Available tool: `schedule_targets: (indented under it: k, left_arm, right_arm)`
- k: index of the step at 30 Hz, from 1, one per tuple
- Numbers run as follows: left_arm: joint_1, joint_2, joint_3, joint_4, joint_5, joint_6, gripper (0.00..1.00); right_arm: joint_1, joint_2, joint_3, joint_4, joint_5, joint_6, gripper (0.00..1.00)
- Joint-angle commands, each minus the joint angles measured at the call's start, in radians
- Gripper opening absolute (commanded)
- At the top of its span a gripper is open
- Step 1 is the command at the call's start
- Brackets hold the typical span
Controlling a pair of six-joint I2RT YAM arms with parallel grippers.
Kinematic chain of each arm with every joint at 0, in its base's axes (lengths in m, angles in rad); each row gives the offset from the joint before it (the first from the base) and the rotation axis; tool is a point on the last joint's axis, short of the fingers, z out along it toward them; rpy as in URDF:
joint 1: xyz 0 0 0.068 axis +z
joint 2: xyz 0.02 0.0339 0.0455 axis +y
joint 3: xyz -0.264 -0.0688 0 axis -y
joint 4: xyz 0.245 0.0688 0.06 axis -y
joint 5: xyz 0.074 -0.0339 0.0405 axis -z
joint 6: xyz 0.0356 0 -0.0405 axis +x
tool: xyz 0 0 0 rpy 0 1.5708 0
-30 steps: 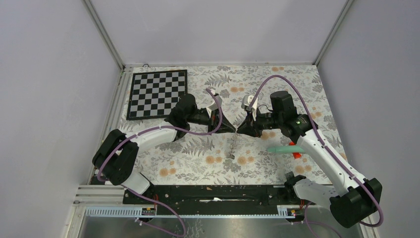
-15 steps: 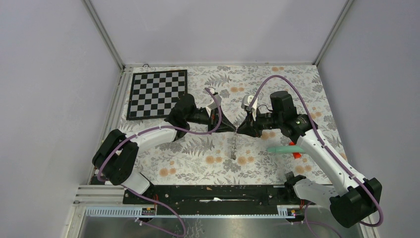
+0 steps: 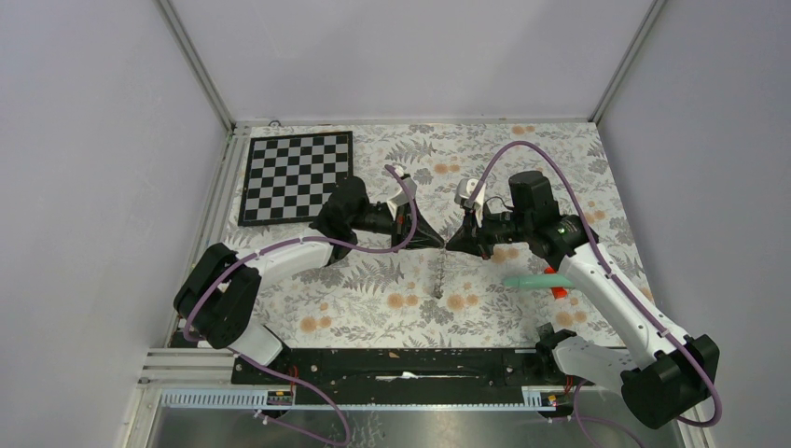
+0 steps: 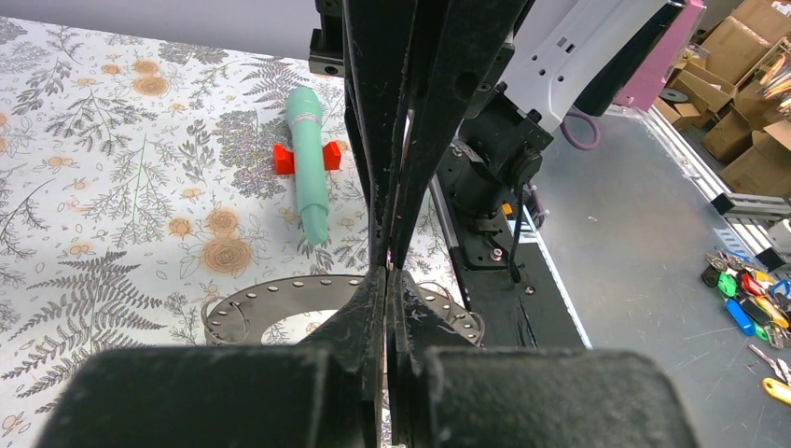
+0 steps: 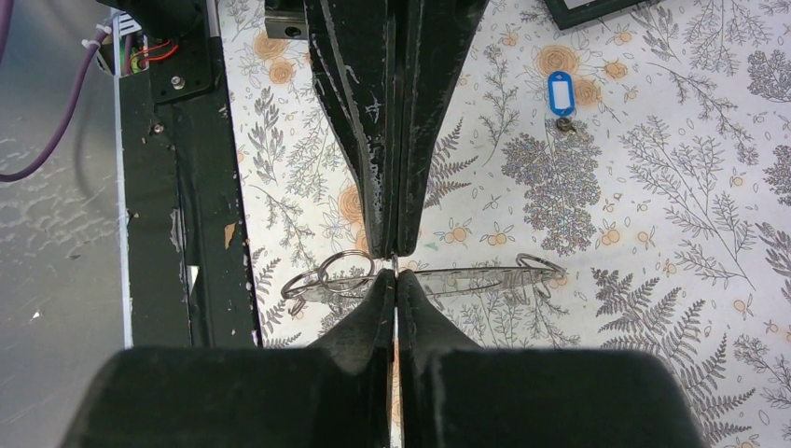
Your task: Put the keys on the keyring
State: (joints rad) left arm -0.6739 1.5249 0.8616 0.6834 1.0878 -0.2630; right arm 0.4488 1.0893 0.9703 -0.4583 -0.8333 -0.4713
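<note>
We see a white cloth printed with grey ferns and orange flowers [image 3: 373,299] covering the table. At its far left corner lies a flat black-and-white chequered board [image 3: 297,177]. Near the right edge lies a long teal plastic stick [image 3: 536,279] with a small red piece [image 3: 559,292] touching it. Off the table, cardboard boxes [image 4: 746,56] stand, and bright plastic tags [image 4: 746,294] lie heaped.
</note>
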Motion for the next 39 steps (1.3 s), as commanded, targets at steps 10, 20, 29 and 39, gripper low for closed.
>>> schedule_targets:
  k: [10,20,29,39]
  left_arm:
    - [0.068,-0.059,0.046,-0.150,-0.015,0.169,0.44]
    - [0.164,-0.038,0.300,-1.064,-0.517,0.721,0.80]
    - [0.178,0.177,0.450,-1.275,-0.687,0.771,0.72]
    - [0.193,0.457,0.730,-1.527,-0.676,1.274,0.65]
  right_arm:
    - [-0.002,-0.051,-0.043,-0.003,0.056,-0.101,0.00]
    - [-0.010,-0.118,-0.122,0.031,0.070,-0.115,0.00]
    - [-0.022,-0.131,-0.149,0.047,0.062,-0.117,0.00]
    - [-0.022,-0.117,-0.154,0.046,0.051,-0.119,0.00]
